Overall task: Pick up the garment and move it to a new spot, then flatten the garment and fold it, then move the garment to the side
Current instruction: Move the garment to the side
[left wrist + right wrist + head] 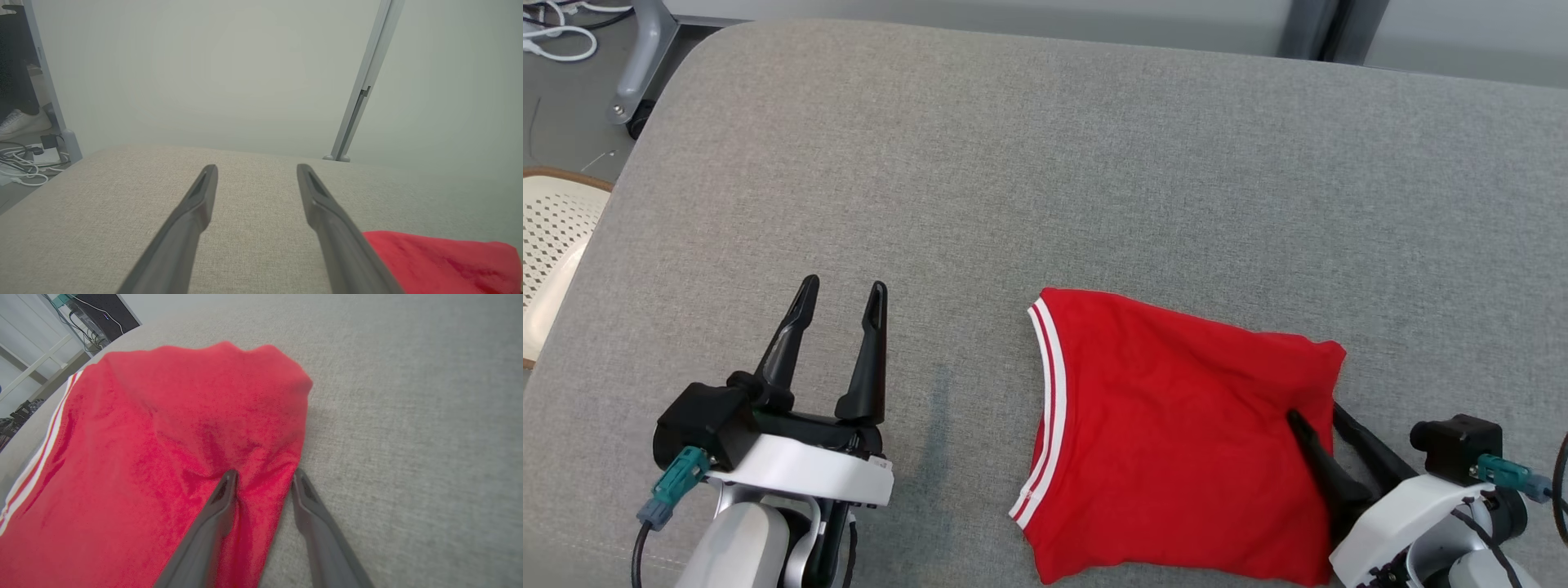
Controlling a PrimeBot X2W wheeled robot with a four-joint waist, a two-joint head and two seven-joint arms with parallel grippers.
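Note:
The red garment [1176,433], folded into a rough rectangle with white stripes along its left edge, lies on the grey cloth surface [1045,163] at the lower right. My right gripper [1315,414] is open. It straddles the garment's right edge: one finger lies on top of the cloth and the other runs beside it. The right wrist view shows that gripper [263,475] with a ridge of the red garment [163,437] bunched between the two fingers. My left gripper [843,286] stands open over bare surface, left of the garment. From the left wrist, that gripper [256,167] holds nothing, and the garment [441,261] lies at the lower right.
A white perforated seat [547,245] stands off the surface's left edge. A grey wheeled leg [637,65] and white cables [560,37] are on the floor at the far left. A metal post [359,102] rises behind the far edge, and a white shoe [16,122] shows at the left.

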